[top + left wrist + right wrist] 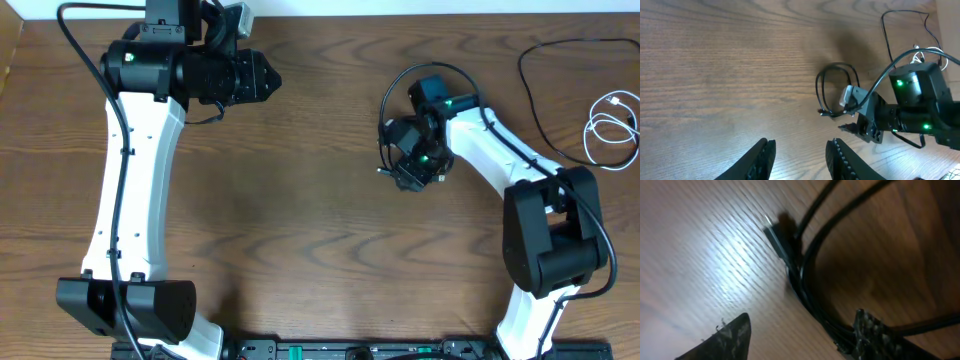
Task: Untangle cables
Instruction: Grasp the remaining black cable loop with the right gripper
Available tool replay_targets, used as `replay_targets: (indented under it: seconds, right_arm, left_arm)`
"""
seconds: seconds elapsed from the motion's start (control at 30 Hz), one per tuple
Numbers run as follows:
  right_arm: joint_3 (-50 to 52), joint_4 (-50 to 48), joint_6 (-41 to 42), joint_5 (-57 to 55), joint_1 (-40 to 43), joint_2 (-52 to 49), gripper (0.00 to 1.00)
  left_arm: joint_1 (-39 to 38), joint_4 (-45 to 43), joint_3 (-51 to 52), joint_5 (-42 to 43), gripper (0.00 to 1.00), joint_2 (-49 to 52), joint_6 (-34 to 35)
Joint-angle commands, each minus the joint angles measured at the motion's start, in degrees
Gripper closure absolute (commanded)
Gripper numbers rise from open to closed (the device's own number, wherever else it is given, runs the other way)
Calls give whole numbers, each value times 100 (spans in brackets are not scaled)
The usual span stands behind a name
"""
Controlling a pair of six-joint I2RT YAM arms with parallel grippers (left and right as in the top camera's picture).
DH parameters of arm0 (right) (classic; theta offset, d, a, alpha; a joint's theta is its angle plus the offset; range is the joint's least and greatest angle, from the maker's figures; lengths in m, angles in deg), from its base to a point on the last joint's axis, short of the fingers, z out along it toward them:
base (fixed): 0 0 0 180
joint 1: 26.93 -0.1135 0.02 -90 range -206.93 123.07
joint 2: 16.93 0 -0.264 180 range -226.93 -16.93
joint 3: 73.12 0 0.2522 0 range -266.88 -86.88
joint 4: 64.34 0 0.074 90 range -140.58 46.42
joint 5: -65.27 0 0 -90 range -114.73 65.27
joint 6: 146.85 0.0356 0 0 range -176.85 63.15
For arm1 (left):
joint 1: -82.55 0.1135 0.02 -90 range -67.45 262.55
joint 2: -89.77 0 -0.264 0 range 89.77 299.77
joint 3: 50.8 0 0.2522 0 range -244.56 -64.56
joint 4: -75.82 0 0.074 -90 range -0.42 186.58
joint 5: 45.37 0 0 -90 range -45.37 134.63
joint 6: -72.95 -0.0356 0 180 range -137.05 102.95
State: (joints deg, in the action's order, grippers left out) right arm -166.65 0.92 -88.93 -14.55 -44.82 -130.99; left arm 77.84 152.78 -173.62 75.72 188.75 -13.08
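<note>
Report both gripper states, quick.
Left gripper: open, nothing in it.
Right gripper: open, with the black cable running between its fingers, not clamped.

The left arm point(140, 185) and right arm point(490, 150) are white links between black joint housings, with black wires point(120, 160) alongside, green lights point(899, 83) on the right wrist, and dark ridged fingers point(840, 157) on the left tool point(799, 150).

Black cable point(804, 277) blurred, runs off frame edge.
</note>
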Motion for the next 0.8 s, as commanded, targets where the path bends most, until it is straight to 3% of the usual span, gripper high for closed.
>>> replay_targets:
  seconds: [0.0,0.47,0.7,0.77]
  right_arm:
    - [188,-103,-144,-212,-4,-22,39]
    - [922,-828,-144,-256,85,-22,44]
    - [1104,-802,-90,-273,101,-22,69]
    - [1104,-837,212,-385,101,-22,88]
  left_arm:
    - [-2,24,-2,-70,59,-9,-138]
    - [-2,129,-2,-72,57,-9,-138]
    - [-2,127,-2,-72,57,-9,-138]
    - [-2,127,-2,-72,57,-9,-138]
